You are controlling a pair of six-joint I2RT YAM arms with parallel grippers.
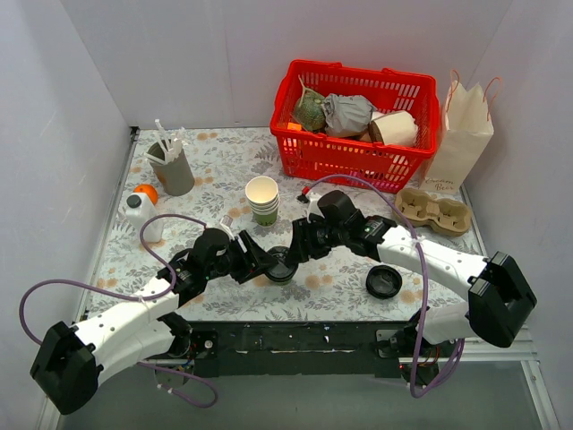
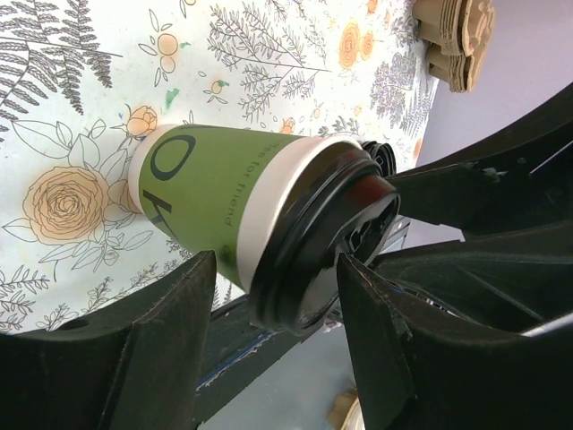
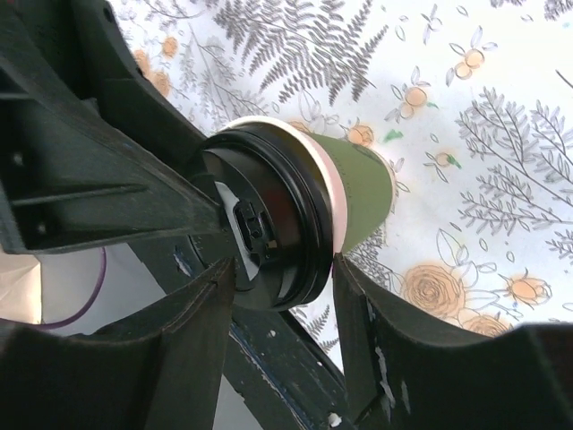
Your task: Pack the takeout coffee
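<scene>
A: Start at the left. What is the left end effector (image 2: 277, 262) doing?

B: Its fingers are about half spread and sit against the takeout coffee (image 1: 279, 267). One touches the green wall just under the black lid and the other touches the lid's rim.

A: And the right end effector (image 3: 283, 262)?

B: It is spread about as far and comes in from the opposite side. Both fingertips touch the lid's rim. The two arms meet over the cup, which stands near the front middle of the table (image 1: 224, 161).

A: What containers are around the cup?

B: Toward 10 o'clock there is a white bottle (image 1: 137, 213) with an orange (image 1: 146, 192) just behind it. A little further round is a grey cup (image 1: 175, 172) holding white sticks, either straws or stirrers. A stack of cream cups (image 1: 262, 199) stands near 12 o'clock with nothing showing in the top cup. At 1 o'clock a red basket (image 1: 354, 161) holds a green netted bundle (image 1: 310, 112), a grey bag (image 1: 347, 113) and a brown cup (image 1: 395, 128) on its side.

A: And further right?

B: A loose black lid (image 1: 383, 281) lies at 3 o'clock. A cardboard cup carrier (image 1: 434, 210) lies toward 2 o'clock with a paper bag (image 1: 461, 134) upright behind it.

A: What about the table surface and the room?

B: A floral cloth covers the table, and plain white walls (image 1: 179, 54) close in three sides.
</scene>
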